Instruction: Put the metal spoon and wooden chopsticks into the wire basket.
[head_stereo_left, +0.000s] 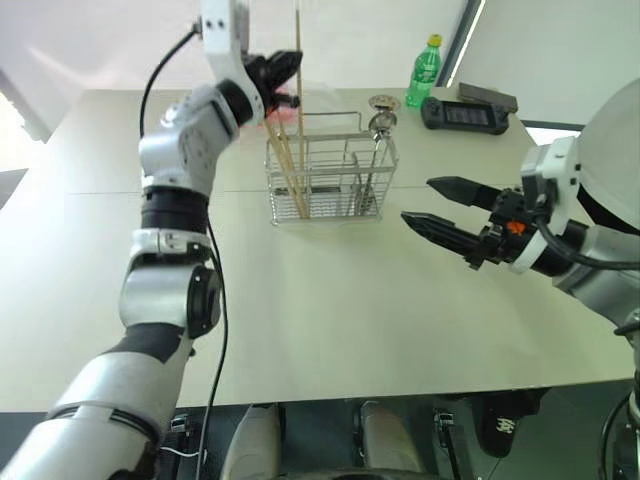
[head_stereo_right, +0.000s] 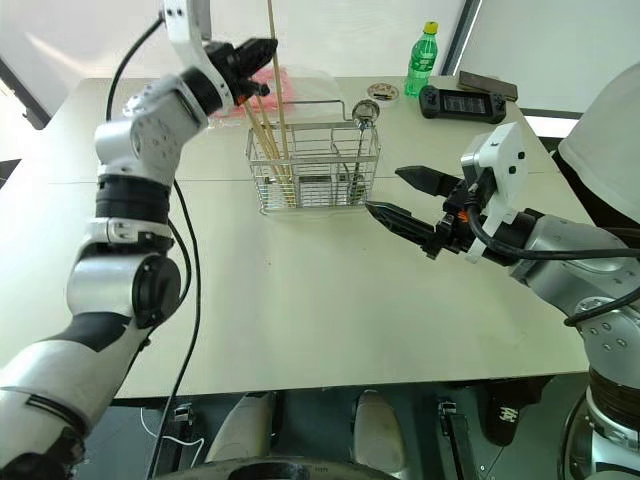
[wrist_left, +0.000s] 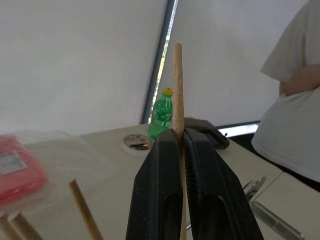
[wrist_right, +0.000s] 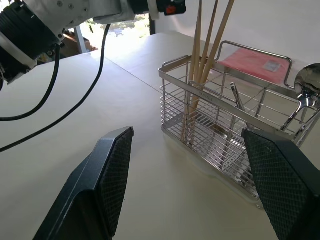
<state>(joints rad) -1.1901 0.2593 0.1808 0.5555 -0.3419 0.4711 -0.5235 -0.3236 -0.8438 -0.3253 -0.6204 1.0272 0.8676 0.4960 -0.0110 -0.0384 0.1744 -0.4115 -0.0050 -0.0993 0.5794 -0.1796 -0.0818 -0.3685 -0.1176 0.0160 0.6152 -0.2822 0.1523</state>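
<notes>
The wire basket (head_stereo_left: 330, 178) stands at the middle of the table's far side. My left gripper (head_stereo_left: 283, 72) hovers above the basket's left end, shut on one of the wooden chopsticks (wrist_left: 177, 85). That stick hangs upright, its lower end down inside the basket. Three more chopsticks (head_stereo_left: 284, 165) lean in the same left compartment. The metal spoon (head_stereo_left: 379, 124) stands bowl up in the right compartment. My right gripper (head_stereo_left: 418, 200) is open and holds nothing. It is level and points at the basket's right end from a short way off.
A red packet (wrist_right: 252, 61) in clear wrap lies behind the basket. A small round tin (head_stereo_left: 381, 101), a green bottle (head_stereo_left: 424, 72) and a black handheld device (head_stereo_left: 468, 113) sit at the far right. A person (wrist_left: 295, 100) stands at the table's right side.
</notes>
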